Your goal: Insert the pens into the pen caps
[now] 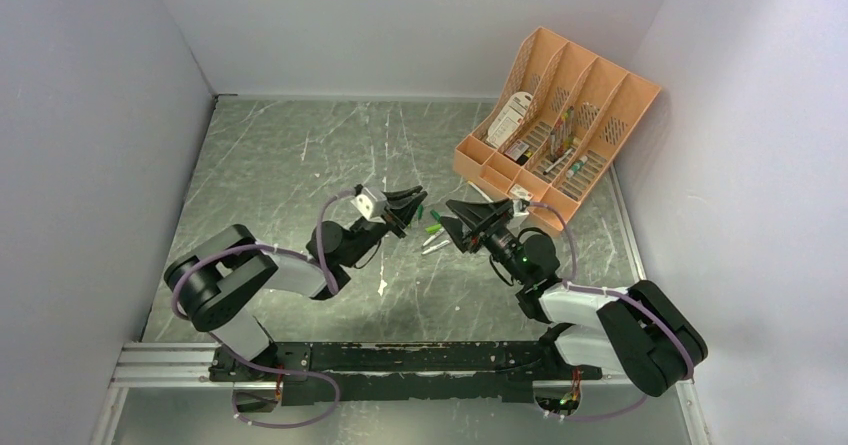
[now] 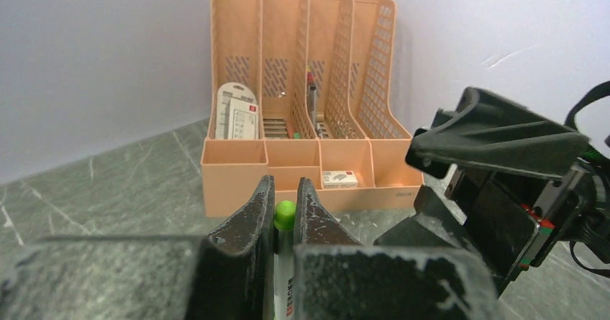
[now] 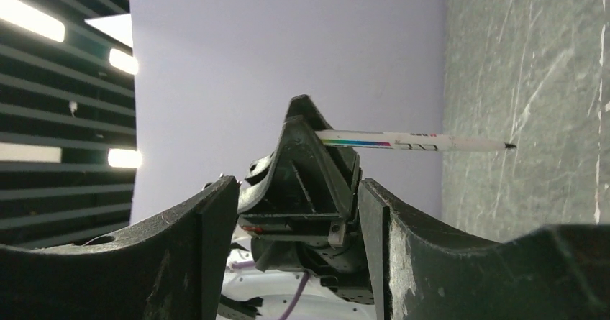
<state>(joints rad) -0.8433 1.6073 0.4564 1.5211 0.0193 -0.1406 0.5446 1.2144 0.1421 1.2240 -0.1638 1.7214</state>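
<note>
The left gripper (image 1: 407, 208) is pinched tight on one pen (image 3: 410, 142). In the right wrist view the pen runs straight across the middle. Its dark tip points right, at the table (image 1: 300, 165). The right gripper (image 1: 453, 223) faces it, wide and holding nothing. In the top view the green caps (image 1: 433, 228) lie on the table between both grippers, a bit nearer the right one, I think. The orange organizer (image 1: 590, 85) sits upper right, well apart. Nothing seems to block the caps.
</note>
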